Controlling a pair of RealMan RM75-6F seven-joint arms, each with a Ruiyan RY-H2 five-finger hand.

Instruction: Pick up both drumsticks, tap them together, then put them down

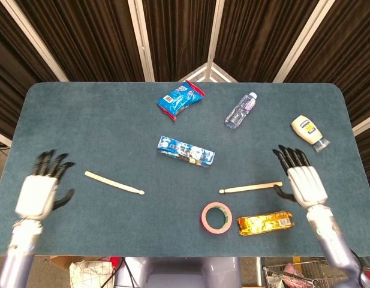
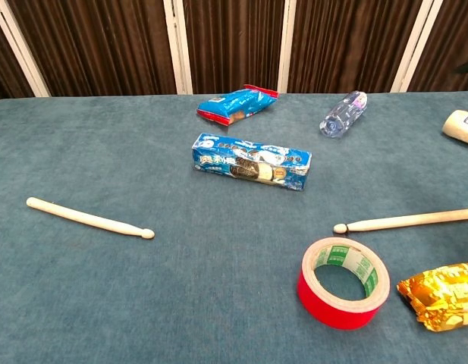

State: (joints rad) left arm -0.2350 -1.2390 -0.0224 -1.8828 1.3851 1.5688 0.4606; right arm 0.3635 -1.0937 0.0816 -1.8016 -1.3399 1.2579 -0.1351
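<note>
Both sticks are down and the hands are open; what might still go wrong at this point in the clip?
1. The right drumstick lies flat with the right hand already raised clear of it; a pull-back is unlikely to brush it and set it rolling.
2. Its tip rests near the red tape roll, so a roll toward the front edge would likely nudge the tape.
3. The left drumstick lies apart from the left hand, so there seems little risk there.
</note>
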